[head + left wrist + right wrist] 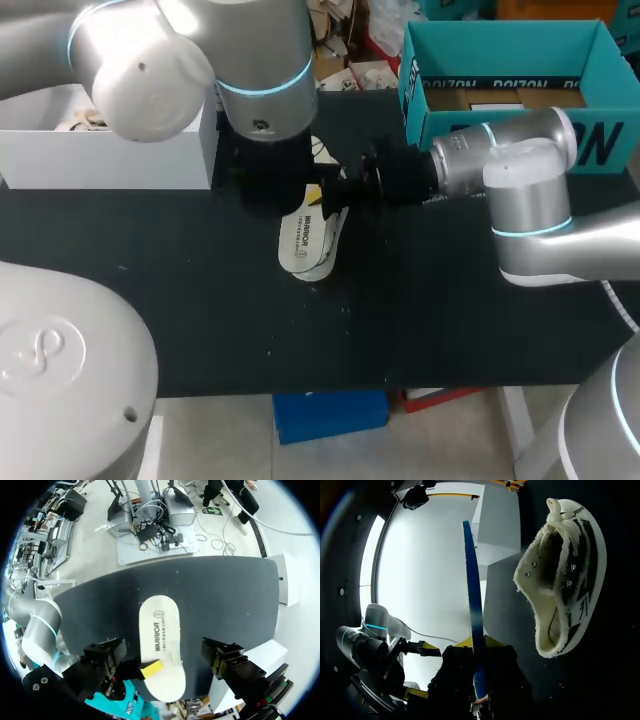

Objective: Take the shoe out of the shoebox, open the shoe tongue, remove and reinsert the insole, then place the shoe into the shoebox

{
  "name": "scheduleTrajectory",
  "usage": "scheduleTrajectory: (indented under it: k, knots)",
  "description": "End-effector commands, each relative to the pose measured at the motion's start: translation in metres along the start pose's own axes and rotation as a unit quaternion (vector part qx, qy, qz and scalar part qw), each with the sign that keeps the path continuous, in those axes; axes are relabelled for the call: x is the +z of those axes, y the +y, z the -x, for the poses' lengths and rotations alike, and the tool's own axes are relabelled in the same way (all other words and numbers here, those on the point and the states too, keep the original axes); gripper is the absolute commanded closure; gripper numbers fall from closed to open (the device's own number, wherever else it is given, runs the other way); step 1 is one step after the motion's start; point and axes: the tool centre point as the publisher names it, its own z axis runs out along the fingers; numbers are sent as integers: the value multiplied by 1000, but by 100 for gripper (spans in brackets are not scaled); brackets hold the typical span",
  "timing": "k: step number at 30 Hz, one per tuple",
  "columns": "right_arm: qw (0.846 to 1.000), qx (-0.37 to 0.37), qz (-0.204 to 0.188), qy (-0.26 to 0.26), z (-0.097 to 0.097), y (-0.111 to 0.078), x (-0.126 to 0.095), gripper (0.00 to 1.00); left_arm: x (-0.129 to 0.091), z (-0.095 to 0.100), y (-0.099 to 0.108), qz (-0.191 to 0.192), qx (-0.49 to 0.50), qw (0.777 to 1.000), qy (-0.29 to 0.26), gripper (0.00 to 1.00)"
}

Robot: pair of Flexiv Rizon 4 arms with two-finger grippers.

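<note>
Right tool (477, 642) is clamped on 1 long side of the insole (308, 242) over the tabletop (200, 300); left tool (165, 655) hangs above it, fingers apart; the shoe (565, 575) rests near the insole; the shoebox (505, 35) stands well apart.

White insole (308, 245) at the middle of the black bench (200, 300), teal shoebox (500, 55) far right, white box (110, 155) far left.

The left arm (140, 60) and right arm (520, 190) are smooth silver-grey, with rounded joints. Glowing light-blue rings band each; wrists are black.
</note>
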Motion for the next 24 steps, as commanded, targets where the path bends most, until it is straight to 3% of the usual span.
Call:
scheduleTrajectory:
  k: [1, 7, 24]
  knots:
    - [1000, 0, 0, 0, 0, 0, 1, 100, 4, 3, 5, -4, 1, 1000, 1, 0]
    - [1000, 0, 0, 0, 0, 0, 1, 100, 6, 4, 23, -12, 3, 1000, 5, 0]
    - [1000, 0, 0, 0, 0, 0, 1, 100, 16, -9, 123, -11, 2, 1000, 18, 0]
